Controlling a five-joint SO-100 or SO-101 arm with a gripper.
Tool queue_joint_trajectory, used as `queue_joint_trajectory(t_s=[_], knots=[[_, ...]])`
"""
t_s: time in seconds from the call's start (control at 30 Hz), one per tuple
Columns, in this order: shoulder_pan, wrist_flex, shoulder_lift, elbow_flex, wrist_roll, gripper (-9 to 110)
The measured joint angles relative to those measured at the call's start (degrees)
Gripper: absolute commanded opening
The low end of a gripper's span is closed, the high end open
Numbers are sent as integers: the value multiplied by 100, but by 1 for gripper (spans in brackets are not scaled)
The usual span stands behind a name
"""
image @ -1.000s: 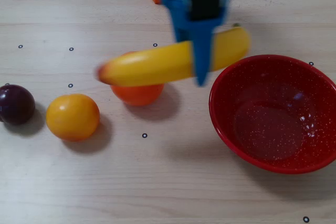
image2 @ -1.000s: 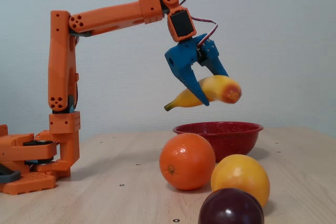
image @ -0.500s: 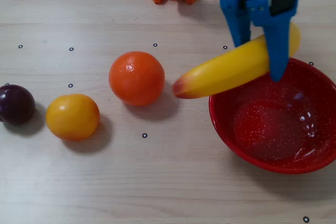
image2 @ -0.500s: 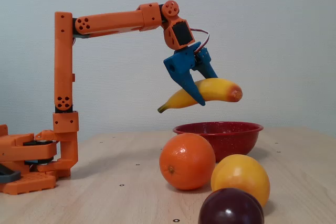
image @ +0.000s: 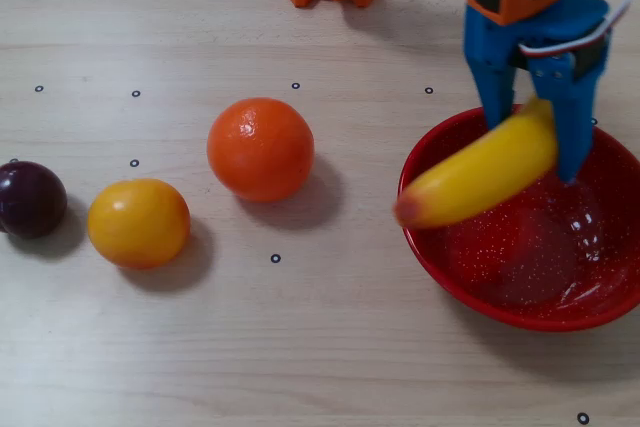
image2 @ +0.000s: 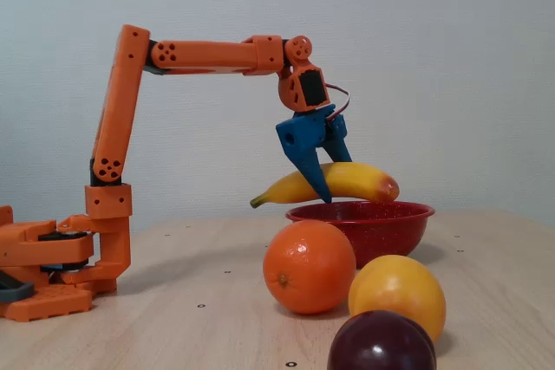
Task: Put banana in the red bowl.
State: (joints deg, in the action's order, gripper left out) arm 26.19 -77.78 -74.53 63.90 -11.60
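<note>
Banana (image: 480, 169): clamped between the blue gripper (image: 535, 152) fingers, held just above the red bowl (image: 430, 247), blunt end overhanging the bowl's rim toward the orange (image: 260, 149). Transport looks nearly complete (lowering and release remain); banana not yet resting inside.

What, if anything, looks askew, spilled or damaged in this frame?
Nothing stands out. The gripper holds the banana just above the red bowl, one end past the rim. The orange and two other fruits sit undisturbed.
</note>
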Motion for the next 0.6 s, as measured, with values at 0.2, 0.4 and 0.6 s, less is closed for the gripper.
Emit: queue_joint_trajectory(t_s=[0.2, 0.4, 0.6], knots=[[114, 0, 316, -185, -149, 0], [105, 18, 580, -378, -378, 0], [105, 132, 598, -378, -475, 14]])
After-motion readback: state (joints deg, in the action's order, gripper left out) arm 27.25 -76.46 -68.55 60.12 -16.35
